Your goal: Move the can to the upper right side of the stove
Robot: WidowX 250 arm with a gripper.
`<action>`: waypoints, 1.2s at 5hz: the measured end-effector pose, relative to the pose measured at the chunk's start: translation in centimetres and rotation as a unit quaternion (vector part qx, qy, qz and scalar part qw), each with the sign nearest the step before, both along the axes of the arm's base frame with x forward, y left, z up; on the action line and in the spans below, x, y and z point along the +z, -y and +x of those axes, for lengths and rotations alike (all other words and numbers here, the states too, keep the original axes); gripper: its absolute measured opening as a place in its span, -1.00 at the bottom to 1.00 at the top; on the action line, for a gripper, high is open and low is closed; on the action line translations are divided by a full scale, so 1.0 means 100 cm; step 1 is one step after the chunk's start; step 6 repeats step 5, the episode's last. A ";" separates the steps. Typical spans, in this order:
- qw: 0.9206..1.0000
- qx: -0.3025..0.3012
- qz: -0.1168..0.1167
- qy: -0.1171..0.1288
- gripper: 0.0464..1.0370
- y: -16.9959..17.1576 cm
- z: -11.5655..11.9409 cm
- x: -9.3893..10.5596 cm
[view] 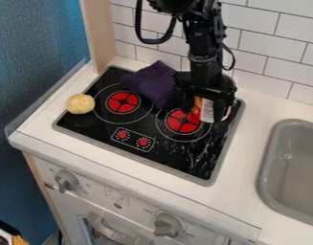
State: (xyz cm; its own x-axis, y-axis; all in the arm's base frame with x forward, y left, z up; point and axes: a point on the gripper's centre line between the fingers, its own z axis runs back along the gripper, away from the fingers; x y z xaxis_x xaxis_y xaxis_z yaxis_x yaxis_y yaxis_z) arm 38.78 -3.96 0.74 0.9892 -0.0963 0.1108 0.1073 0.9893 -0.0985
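The gripper (205, 106) hangs over the right part of the black stove (178, 155), with its fingers on either side of the can (207, 110) and against it. Orange-red and white parts of the can's side show between them, just right of the right burner's red centre. The gripper body covers the can's top. Whether the can's base touches the stove, I cannot tell.
A dark purple cloth (150, 82) lies bunched at the stove's back, left of the gripper. A yellow, potato-like object (81, 103) sits at the left edge. The sink (293, 167) is at right; a tiled wall (270, 45) stands behind.
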 end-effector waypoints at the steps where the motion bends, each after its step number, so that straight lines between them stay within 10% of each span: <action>1: 1.000 -0.002 0.002 0.012 0.93 0.000 0.009 0.003; 6: 0.999 -0.026 -0.001 0.023 0.93 0.001 -0.007 0.047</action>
